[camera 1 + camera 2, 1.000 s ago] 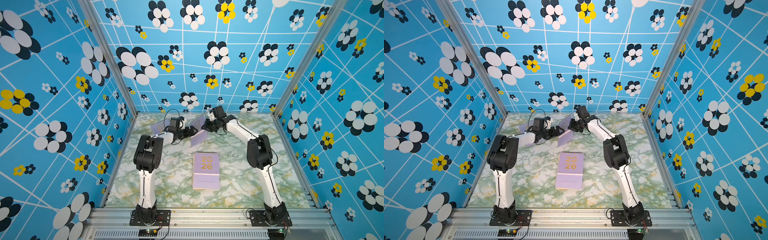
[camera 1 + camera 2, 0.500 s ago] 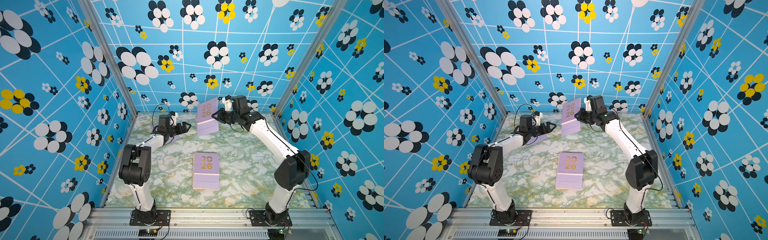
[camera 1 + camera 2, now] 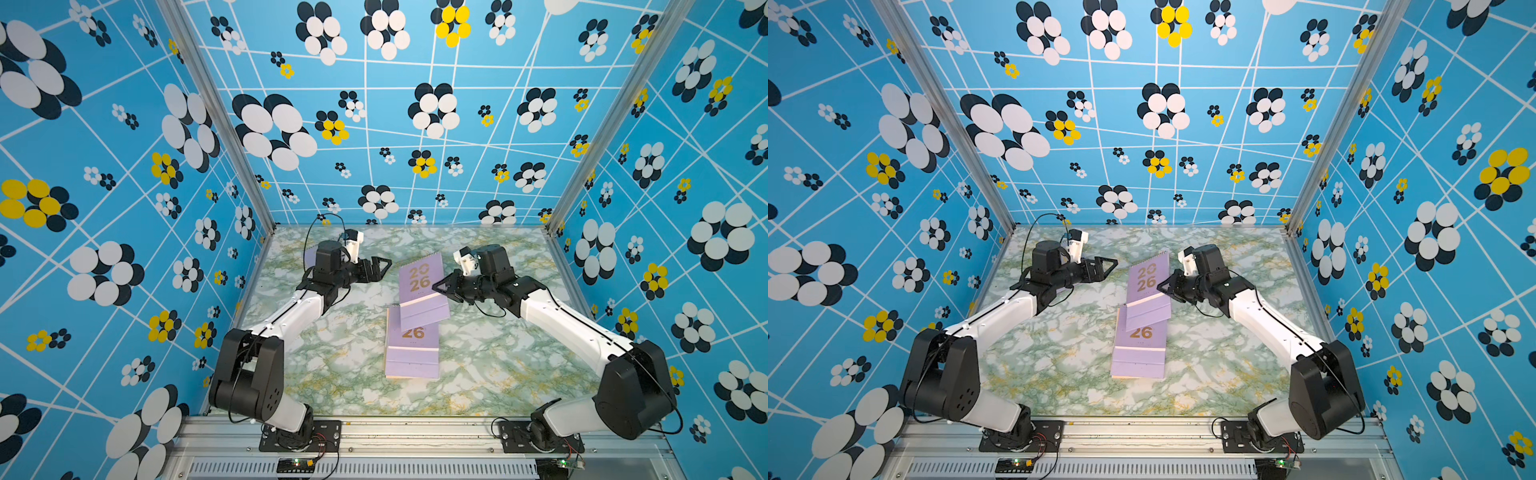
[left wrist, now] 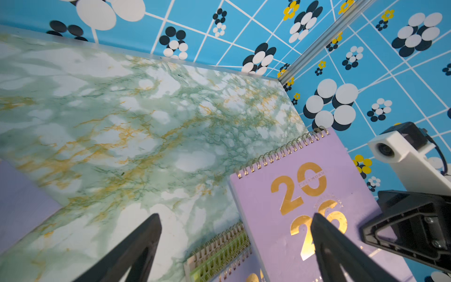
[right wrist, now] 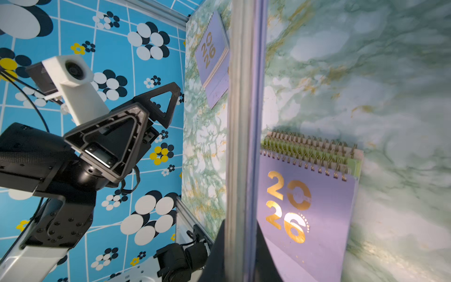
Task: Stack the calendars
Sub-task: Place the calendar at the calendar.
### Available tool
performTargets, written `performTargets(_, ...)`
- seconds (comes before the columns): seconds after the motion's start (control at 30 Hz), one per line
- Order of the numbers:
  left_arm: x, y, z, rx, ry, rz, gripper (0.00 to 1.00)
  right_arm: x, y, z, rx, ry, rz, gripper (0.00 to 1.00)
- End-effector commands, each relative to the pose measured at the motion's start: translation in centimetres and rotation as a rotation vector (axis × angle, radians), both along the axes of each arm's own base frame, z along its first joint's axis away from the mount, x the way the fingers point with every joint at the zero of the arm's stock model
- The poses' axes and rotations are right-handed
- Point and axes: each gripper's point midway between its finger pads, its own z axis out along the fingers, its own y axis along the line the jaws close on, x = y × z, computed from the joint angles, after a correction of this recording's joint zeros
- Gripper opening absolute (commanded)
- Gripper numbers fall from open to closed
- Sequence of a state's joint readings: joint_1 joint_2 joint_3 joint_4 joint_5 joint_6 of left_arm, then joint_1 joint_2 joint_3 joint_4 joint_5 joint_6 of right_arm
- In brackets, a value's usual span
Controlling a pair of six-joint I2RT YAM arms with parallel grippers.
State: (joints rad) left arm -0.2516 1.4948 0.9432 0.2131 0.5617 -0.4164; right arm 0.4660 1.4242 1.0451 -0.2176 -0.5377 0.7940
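Note:
My right gripper [image 3: 436, 286] [image 3: 1162, 286] is shut on the right edge of a lilac calendar [image 3: 419, 286] [image 3: 1148, 291] with a gold "2026". That calendar hangs tilted over the far end of the stack of calendars [image 3: 411, 353] [image 3: 1138, 357]. In the right wrist view the held calendar [image 5: 244, 109] shows edge-on between the jaws of my right gripper [image 5: 240, 236]. The stack [image 5: 305, 207] [image 4: 219, 254] has a lilac cover on top, with green-yellow and beige bindings under it. My left gripper [image 3: 383, 264] [image 3: 1111, 264] [image 4: 236, 219] stands open to the left of the held calendar [image 4: 305, 193].
Another lilac calendar [image 5: 212, 56] [image 3: 309, 254] lies flat near the back left wall, behind my left arm. Patterned blue walls close in the marble table [image 3: 332, 374] on three sides. A metal rail [image 3: 415, 428] runs along the front edge.
My right gripper lifted the lilac calendar at the back, then brought it down and forward over the stack. My left gripper stayed open and rose.

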Motion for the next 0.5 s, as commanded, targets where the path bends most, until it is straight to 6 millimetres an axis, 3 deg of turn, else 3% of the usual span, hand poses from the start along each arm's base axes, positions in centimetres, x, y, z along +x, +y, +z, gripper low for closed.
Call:
performTargets(0.0, -2.0, -0.5, 0.4, 0.018, -0.033, -0.039, 0.97, -1.4, 1.8, 2.7, 0.111, -0.083, 0.065, 0.0)
performTargets(0.23, -5.4, -1.2, 0.0, -0.028, -0.035, -0.075, 0.98, -3.4, 2.7, -0.2, 0.132, -0.062, 0.062, 0.0)
performTargets(0.47, -7.4, -1.0, -0.5, -0.024, -0.033, -0.08, 0.99, -4.2, 3.1, -1.0, 0.15, -0.096, 0.033, 0.0)
